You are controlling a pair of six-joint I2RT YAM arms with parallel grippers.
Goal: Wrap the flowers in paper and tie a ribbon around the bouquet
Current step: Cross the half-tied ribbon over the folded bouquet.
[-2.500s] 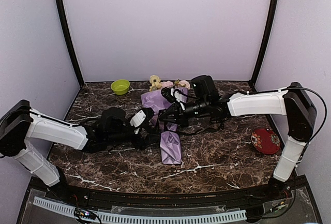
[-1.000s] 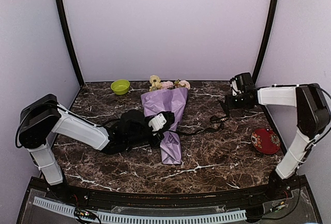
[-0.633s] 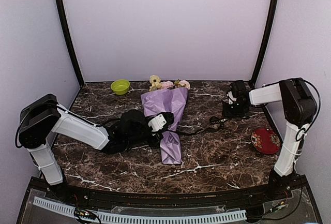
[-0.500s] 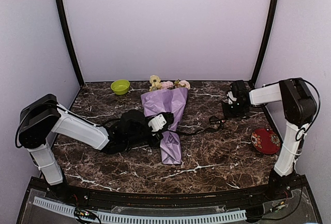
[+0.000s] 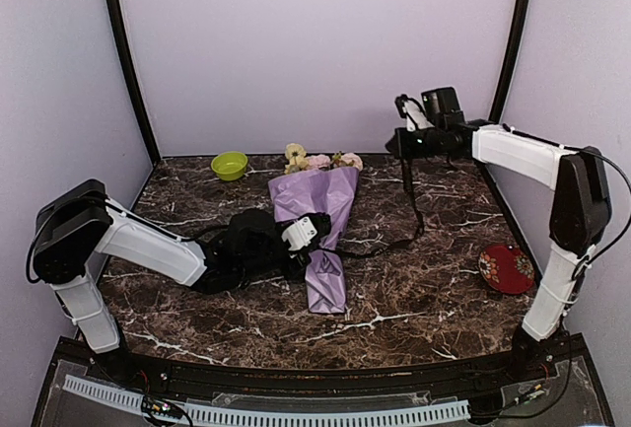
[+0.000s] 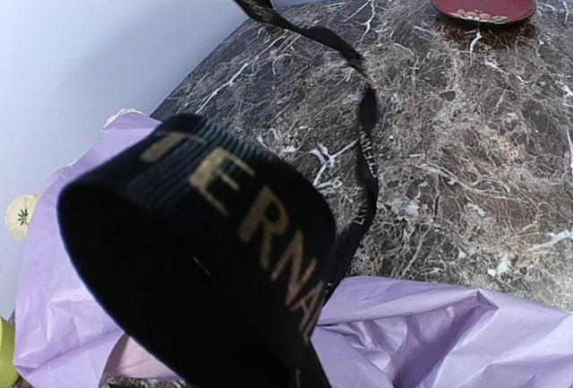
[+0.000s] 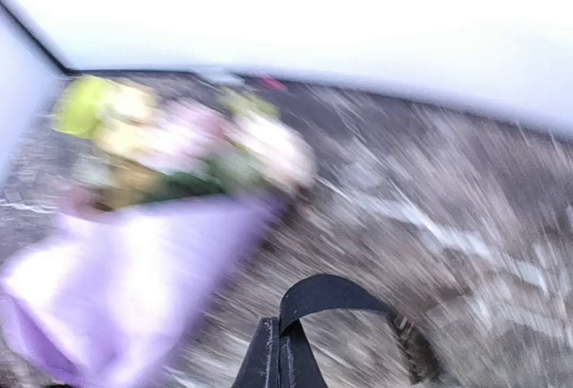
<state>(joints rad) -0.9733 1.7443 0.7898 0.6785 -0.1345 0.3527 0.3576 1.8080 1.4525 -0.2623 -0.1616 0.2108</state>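
Observation:
The bouquet lies on the marble table, a cone of lilac paper [image 5: 314,195] with the pink and yellow flowers [image 5: 317,161] at its far, wide end. My left gripper [image 5: 321,232] lies low against the cone's waist. In the left wrist view a big loop of the black ribbon [image 6: 251,218] with gold letters hides its fingers above the paper [image 6: 430,325]. My right gripper [image 5: 392,143] is raised at the back right. In the blurred right wrist view it [image 7: 279,348] is shut on the ribbon [image 7: 340,291]. From it the ribbon [image 5: 412,190] hangs down and runs back to the bouquet.
A green bowl [image 5: 230,164] sits at the back left of the table. A red patterned plate [image 5: 507,268] lies near the right edge and shows in the left wrist view too [image 6: 483,1]. Lilac walls close the table in.
My right gripper shut on the ribbon's end low at the right and rose up and back, lifting the ribbon off the table. The left arm and bouquet stayed put.

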